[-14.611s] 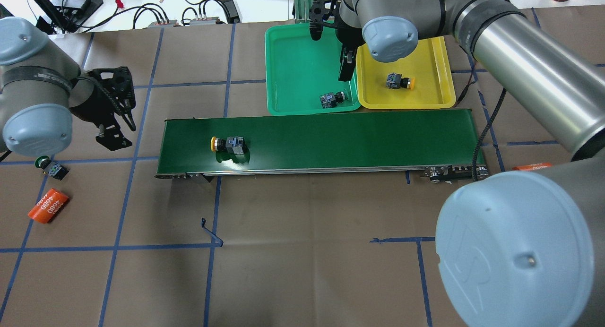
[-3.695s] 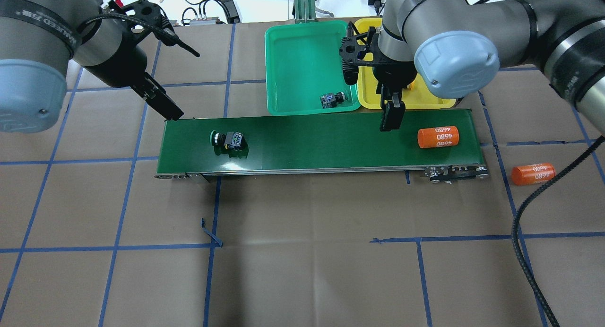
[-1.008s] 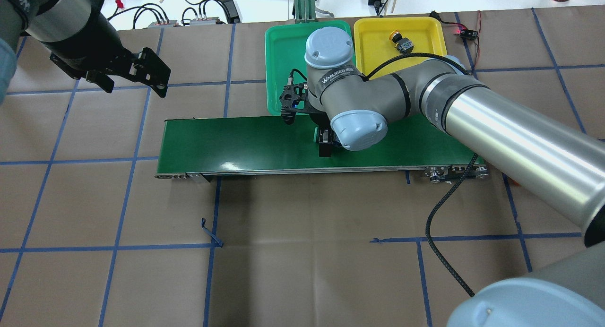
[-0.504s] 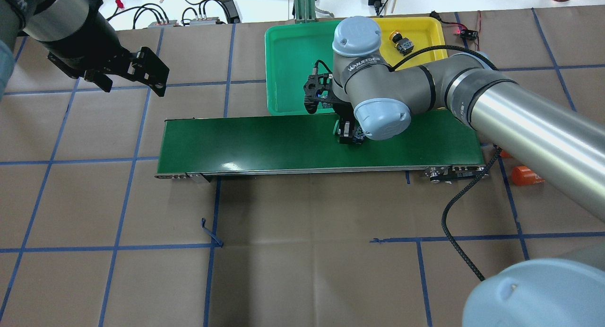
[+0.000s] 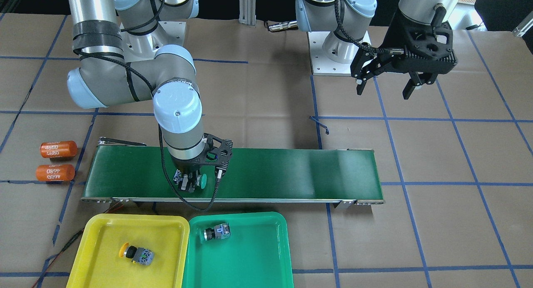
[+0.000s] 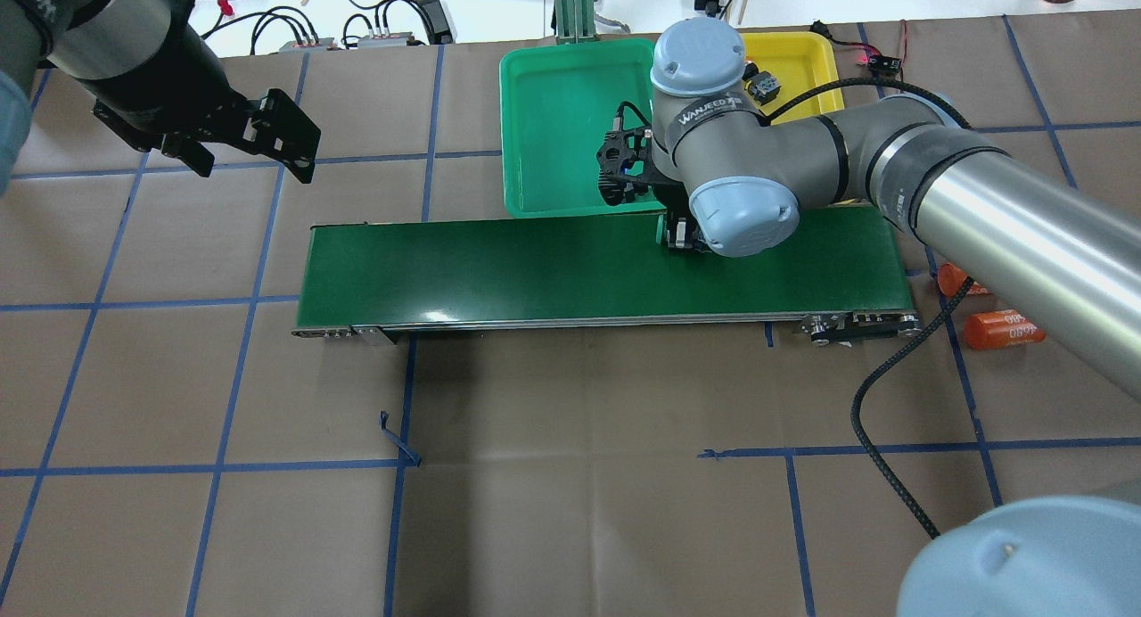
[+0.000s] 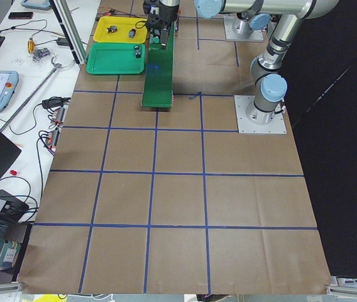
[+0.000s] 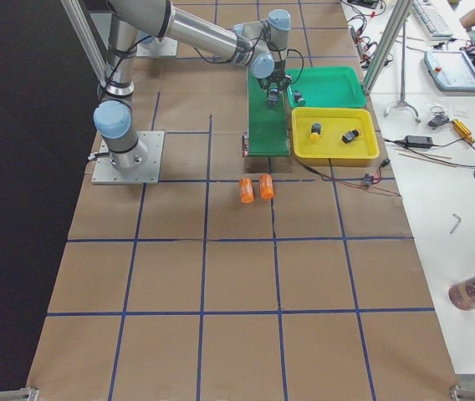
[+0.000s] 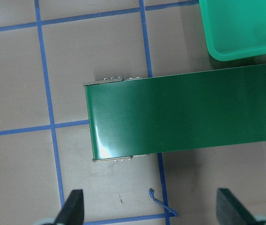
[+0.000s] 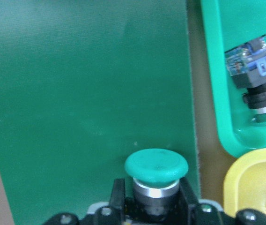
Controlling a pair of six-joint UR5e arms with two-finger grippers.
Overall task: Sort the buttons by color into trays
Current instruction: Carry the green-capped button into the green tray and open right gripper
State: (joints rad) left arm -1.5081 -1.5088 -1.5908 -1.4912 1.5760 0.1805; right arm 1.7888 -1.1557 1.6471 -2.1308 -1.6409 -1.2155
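Note:
My right gripper [image 5: 189,182] is shut on a green-capped button [image 5: 201,180] and holds it over the conveyor belt [image 5: 270,173], near the belt's edge by the trays. The right wrist view shows the green cap [image 10: 156,166] between the fingers. The green tray [image 5: 250,259] holds one button [image 5: 216,232], also seen in the right wrist view [image 10: 257,75]. The yellow tray [image 5: 108,238] holds a yellow-capped button [image 5: 136,254]; the exterior right view shows two [image 8: 315,129] [image 8: 350,134]. My left gripper [image 5: 383,91] is open and empty, high over the table near the belt's other end.
Two orange "4680" cylinders [image 5: 58,149] [image 5: 55,172] lie on the paper beyond the belt's end on my right. The right arm's cable [image 6: 869,394] hangs over the table. Blue tape lines cross the brown paper. Cables and gear lie behind the trays.
My right gripper has carried the green button along the belt to the right and back, toward the trays. The left gripper has stayed still and open for the last second.

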